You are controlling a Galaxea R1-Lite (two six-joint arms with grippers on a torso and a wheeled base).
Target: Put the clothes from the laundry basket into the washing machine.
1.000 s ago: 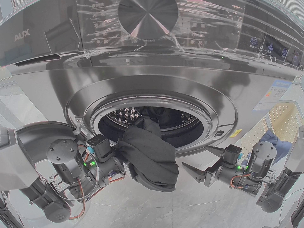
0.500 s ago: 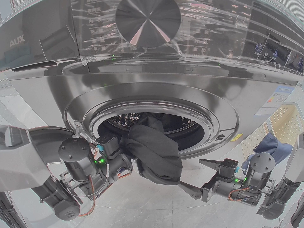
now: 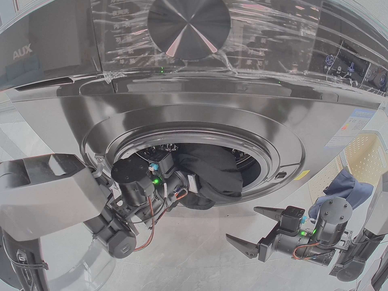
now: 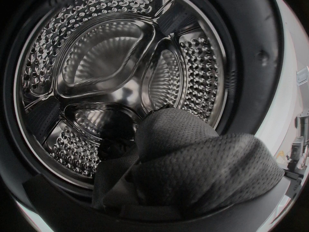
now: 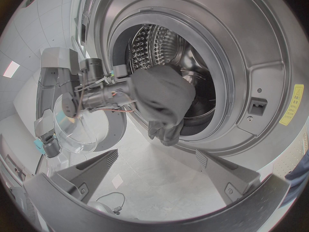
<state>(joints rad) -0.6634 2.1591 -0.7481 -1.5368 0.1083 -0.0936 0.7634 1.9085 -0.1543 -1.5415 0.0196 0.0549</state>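
**Black garment at the mouth of the drum**

Pale grey floor tiles (image 3: 190, 259) run beneath a dark metallic front-loading washing machine (image 3: 202, 106). Its round door opening (image 3: 266, 150) is the reference for every place below. The glass door (image 5: 75, 129) stands swung wide to the left of the opening. Through the opening shows the perforated steel drum (image 4: 106, 65).

To the right of the opening and lower stands a cream perforated laundry basket (image 3: 363, 150), with a blue garment (image 3: 343, 186) bunched against it.

A black garment (image 3: 214, 174) is bundled across the opening's lower rim. Most of it sits just inside the opening, and a fold hangs outside below the rim. The cloth is wrapped over the end of the left gripper (image 3: 184, 180), which points into the lower left of the opening. The cloth buries the gripper's end, which is clamping the garment.

The right gripper (image 3: 252, 226) hovers over the floor below and right of the opening, well apart from the rim and the black garment. Its fingers are spread wide and hold nothing.
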